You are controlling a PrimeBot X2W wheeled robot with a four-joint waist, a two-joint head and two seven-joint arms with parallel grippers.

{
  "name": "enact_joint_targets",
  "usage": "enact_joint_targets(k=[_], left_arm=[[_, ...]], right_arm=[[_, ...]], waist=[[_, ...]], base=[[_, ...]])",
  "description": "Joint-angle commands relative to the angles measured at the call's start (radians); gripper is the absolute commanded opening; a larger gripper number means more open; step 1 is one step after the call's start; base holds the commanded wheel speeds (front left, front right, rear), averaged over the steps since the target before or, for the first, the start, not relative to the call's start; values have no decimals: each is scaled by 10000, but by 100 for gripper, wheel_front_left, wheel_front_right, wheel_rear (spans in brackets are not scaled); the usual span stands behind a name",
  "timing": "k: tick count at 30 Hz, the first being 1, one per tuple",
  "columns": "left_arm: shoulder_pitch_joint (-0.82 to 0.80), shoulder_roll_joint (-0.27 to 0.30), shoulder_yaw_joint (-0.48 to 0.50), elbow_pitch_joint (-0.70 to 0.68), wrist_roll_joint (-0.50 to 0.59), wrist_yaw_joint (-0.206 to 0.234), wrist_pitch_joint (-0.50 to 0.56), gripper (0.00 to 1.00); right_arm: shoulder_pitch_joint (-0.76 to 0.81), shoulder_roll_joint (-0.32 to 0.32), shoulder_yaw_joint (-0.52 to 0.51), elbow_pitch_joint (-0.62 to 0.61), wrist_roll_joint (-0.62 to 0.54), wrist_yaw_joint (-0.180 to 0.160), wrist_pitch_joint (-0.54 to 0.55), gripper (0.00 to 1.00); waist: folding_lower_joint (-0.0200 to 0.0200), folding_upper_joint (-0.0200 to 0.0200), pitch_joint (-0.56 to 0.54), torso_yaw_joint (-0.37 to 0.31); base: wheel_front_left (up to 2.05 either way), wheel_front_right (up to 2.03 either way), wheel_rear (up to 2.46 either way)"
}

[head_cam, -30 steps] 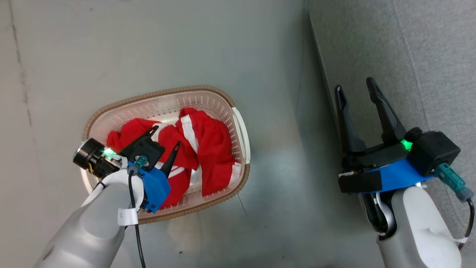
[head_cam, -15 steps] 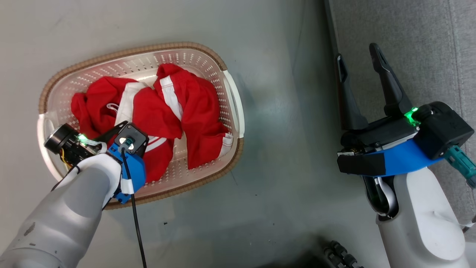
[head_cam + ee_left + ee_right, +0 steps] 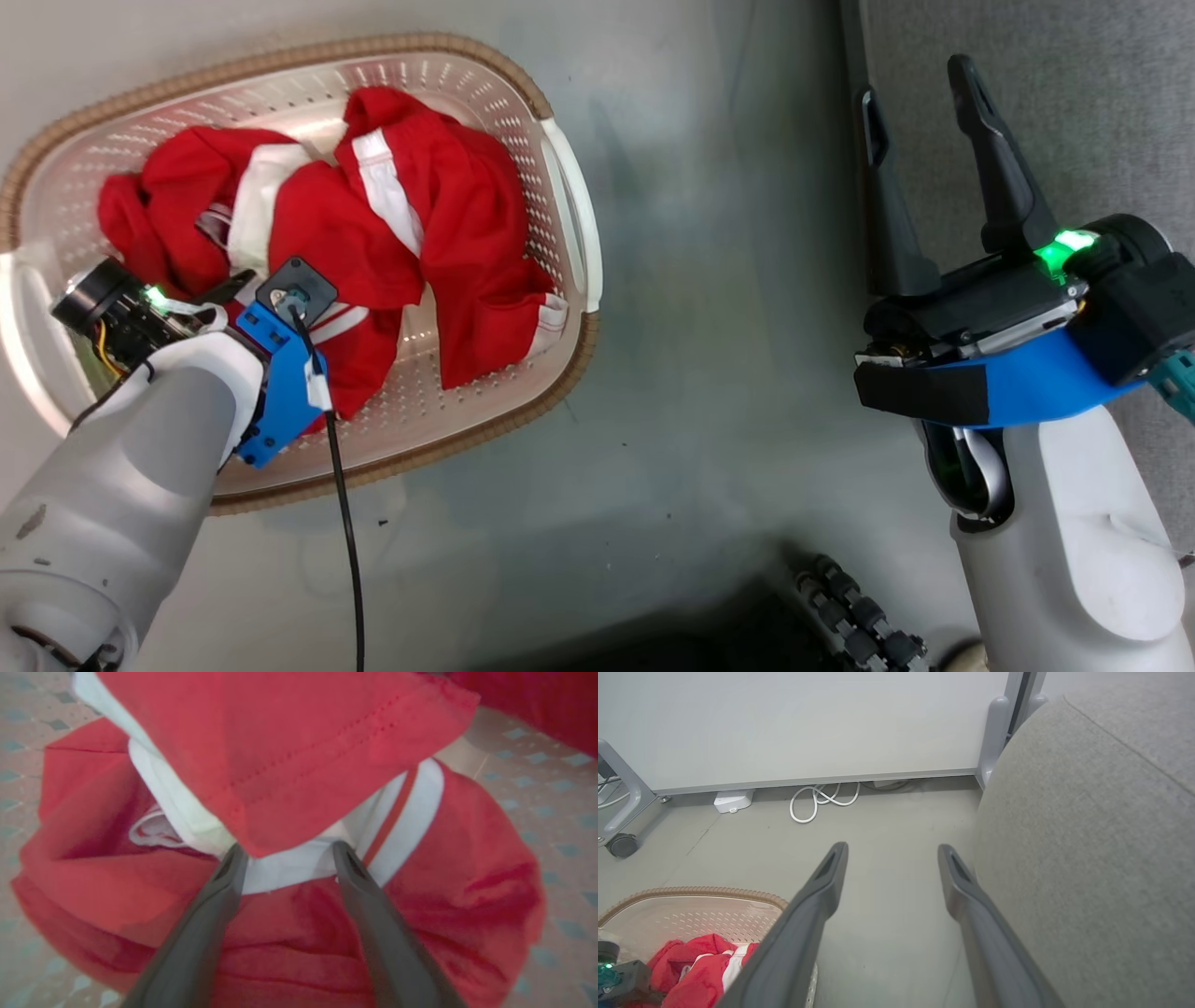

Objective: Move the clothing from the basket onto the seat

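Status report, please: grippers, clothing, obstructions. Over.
Left gripper open, down on red white-striped garments. Right gripper open beside grey fabric seat. Garments in cream perforated basket. Nothing blocking.

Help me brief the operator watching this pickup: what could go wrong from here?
The left claw is open with its tips at the edge of a fold of the clothing; closing may pinch only that fold, which could slip.
The two garments lie bunched together in the basket, so lifting one may drag the other over the rim onto the floor.
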Motion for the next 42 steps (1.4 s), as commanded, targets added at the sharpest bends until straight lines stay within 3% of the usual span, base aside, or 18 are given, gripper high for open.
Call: enact_joint_targets(k=[1, 15, 24, 25, 26, 27, 42], left_arm=[[-270, 61, -146, 47, -70, -7, 189, 100], [-829, 27, -489, 495, -105, 7, 1544, 100], [-1050, -16, -538, 544, -183, 16, 1748, 100], [-1055, -10, -547, 557, -162, 16, 1794, 76], [-1047, -5, -557, 565, -149, 16, 1797, 41], [-1037, -9, -565, 561, -140, 16, 1814, 0], [-729, -317, -632, 313, -529, 13, 1518, 0]], right_arm=[[-163, -31, 2, -132, 26, 4, -52, 100], [-193, -30, -169, -632, 39, 4, -52, 100], [-215, -30, -159, -563, 26, 4, -52, 100], [-234, -30, -155, -548, 37, 4, -52, 100], [-254, -31, -155, -532, 45, 4, -52, 100], [-267, -30, -159, -519, 49, 4, -52, 100], [-282, -31, -270, -341, -120, 4, -52, 100]], waist=[[-1, 0, 316, -122], [-1, 0, 996, -282], [-1, 0, 1033, -256], [-1, 0, 1024, -257], [-1, 0, 1013, -258], [-1, 0, 1000, -258], [-1, 0, 291, 0]], base=[[0, 0, 0], [0, 0, 0], [0, 0, 0], [0, 0, 0], [0, 0, 0], [0, 0, 0], [0, 0, 0]])
